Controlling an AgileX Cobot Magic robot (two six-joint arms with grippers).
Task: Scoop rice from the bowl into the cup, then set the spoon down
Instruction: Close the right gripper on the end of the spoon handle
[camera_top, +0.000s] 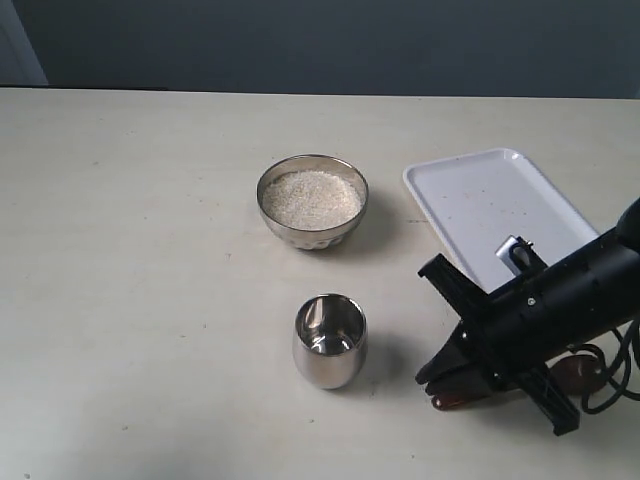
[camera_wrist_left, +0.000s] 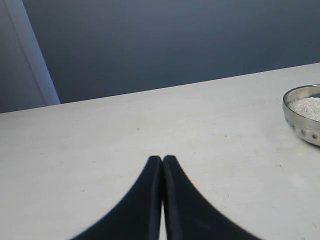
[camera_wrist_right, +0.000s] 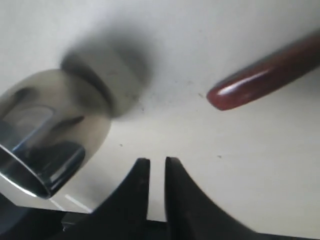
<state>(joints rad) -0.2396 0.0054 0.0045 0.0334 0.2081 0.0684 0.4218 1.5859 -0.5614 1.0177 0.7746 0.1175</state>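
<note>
The steel bowl (camera_top: 312, 225) stands mid-table, filled with white rice (camera_top: 311, 197); the left wrist view catches its rim (camera_wrist_left: 303, 125) and some rice (camera_wrist_left: 307, 106). Nearer the front stands the steel cup (camera_top: 330, 340), which looks empty; it is blurred and close in the right wrist view (camera_wrist_right: 50, 135). The dark red-brown spoon (camera_wrist_right: 265, 75) lies flat on the table, mostly hidden under my right arm, with one end showing (camera_top: 448, 401). My right gripper (camera_wrist_right: 157, 161) hovers low just right of the cup (camera_top: 432, 378), slightly open and holding nothing. My left gripper (camera_wrist_left: 162, 159) is shut and empty.
A white rectangular tray (camera_top: 495, 205) lies at the right, behind my right arm. A dark wall runs along the table's far edge. My left arm is outside the exterior view.
</note>
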